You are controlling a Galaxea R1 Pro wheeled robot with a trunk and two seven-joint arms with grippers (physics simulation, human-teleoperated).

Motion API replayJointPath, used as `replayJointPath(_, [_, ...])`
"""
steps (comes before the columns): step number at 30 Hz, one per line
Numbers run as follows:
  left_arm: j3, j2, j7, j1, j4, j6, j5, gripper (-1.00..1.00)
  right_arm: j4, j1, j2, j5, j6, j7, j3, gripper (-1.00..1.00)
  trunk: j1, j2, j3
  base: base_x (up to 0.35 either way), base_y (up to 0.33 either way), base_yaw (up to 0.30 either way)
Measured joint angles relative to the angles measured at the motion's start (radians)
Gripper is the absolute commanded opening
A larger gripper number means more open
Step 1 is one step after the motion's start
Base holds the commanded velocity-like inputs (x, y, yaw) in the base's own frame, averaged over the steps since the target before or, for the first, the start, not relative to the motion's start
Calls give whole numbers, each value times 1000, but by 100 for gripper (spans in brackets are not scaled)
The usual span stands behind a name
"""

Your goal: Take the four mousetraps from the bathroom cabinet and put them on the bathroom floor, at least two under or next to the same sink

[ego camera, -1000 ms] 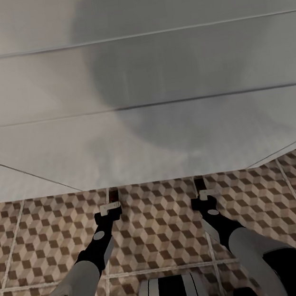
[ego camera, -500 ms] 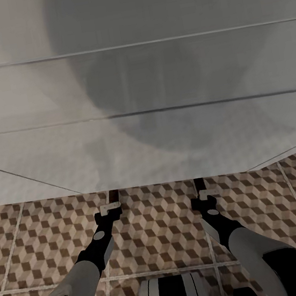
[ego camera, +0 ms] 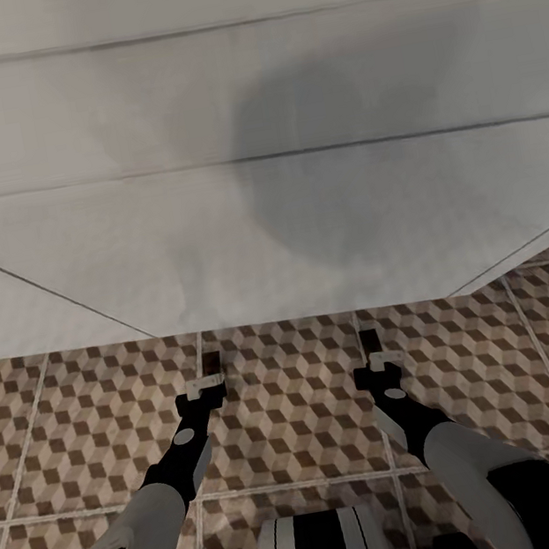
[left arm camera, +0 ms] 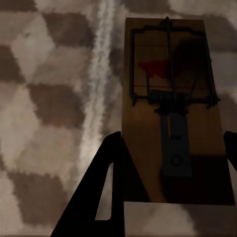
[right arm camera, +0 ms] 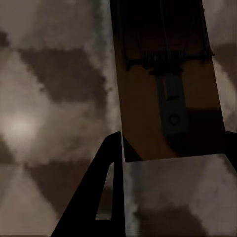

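- I'm facing a broad, plain white surface (ego camera: 214, 231), crossed by thin horizontal seams.
- A soft round grey shadow (ego camera: 353, 154) falls across it.
- Cube-patterned tile floor (ego camera: 295, 396) lies below, with pale grout lines.

Ahead of me rises a broad white panelled surface (ego camera: 170, 238), split by thin horizontal seams, with a slanting seam running off toward each lower corner. A large soft grey shadow (ego camera: 353, 154) lies across its middle and right part. Its bottom edge meets the ground in a straight line
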Motion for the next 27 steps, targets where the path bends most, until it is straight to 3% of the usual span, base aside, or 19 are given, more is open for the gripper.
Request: replayJointPath(27, [-2, 0, -1, 0, 0, -2, 0, -100, -5, 0, 4, 4, -3, 0, 1, -100, 0, 0, 0, -4, 0, 0])
